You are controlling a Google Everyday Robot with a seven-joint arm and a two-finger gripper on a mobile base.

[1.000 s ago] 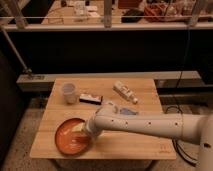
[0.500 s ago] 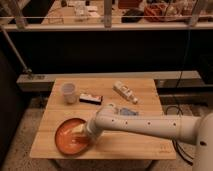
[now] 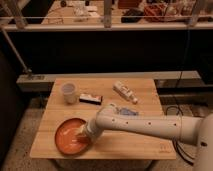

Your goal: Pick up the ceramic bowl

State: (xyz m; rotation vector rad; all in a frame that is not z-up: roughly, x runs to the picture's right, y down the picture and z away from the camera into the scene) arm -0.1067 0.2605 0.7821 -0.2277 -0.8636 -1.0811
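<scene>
Our claw (image 3: pixel 81 134) sits low over the right-hand part of the wide, shallow, glossy orange-red ceramic bowl (image 3: pixel 67 138), reaching in from the right at the end of the long white arm (image 3: pixel 145 125). It appears to rest at or just inside the bowl's darker rim; whether it has hold of anything, we cannot tell. We judge it comes at the edge because a plate-like bowl offers only its thin rim to pinch, so one finger would have to go inside the wall and one outside.

The bowl lies flat on the pale wooden counter (image 3: pixel 125 145), near the front left corner, which leaves the arm free to sweep across the bare boards on the right. The bowl does not look lifted yet.

Farther back stand the other things, all well apart from the bowl: a small translucent plastic cup (image 3: pixel 69 93) upright at the left, a flat dark-and-white packet (image 3: pixel 90 99) just beside it, and a white tube-like bottle (image 3: pixel 125 92) lying on its side toward the right. A crumpled bluish wrapper (image 3: pixel 122 110) shows just behind the arm.
</scene>
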